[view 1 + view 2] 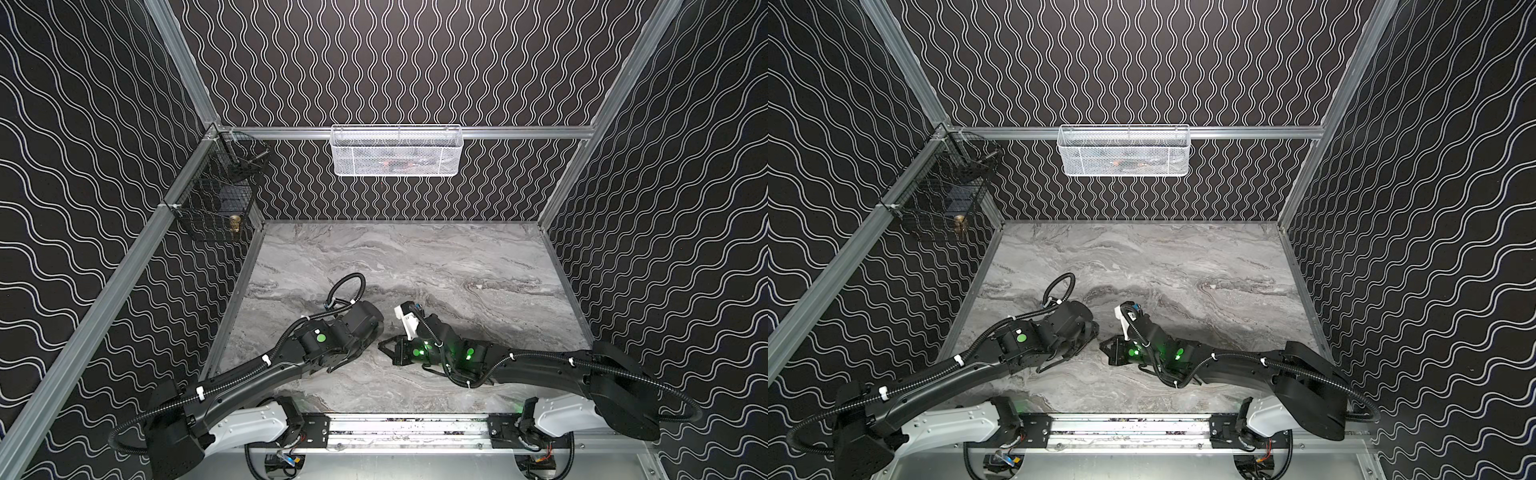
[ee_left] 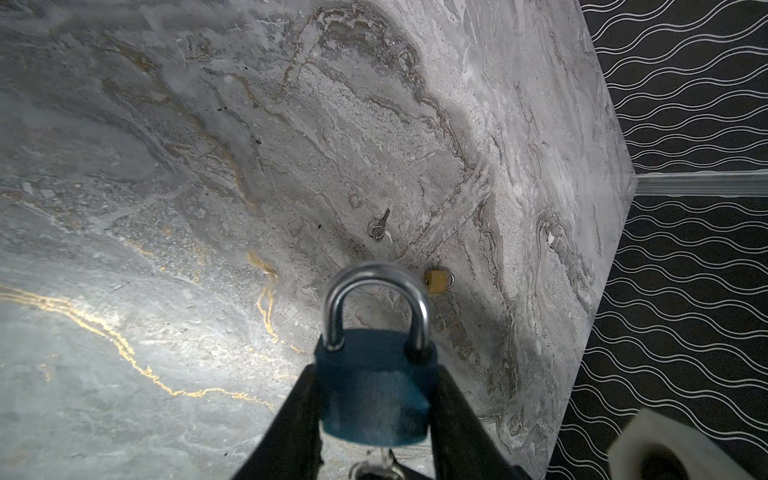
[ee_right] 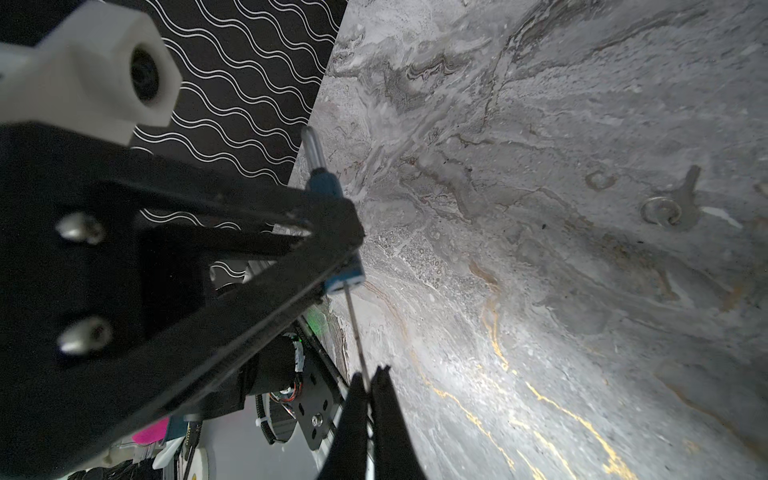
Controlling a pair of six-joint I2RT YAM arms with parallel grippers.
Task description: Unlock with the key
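Clamping blue padlock (image 2: pixel 374 390) in left jaws, right jaws pinching key (image 3: pixel 356 332), key tip meeting padlock's underside

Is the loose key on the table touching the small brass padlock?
No, in the left wrist view the loose key lies apart from the small brass padlock, with bare table between them.

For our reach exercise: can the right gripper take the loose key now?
Probably not: the right gripper is shut on the inserted key; the loose key lies uncovered but apart.
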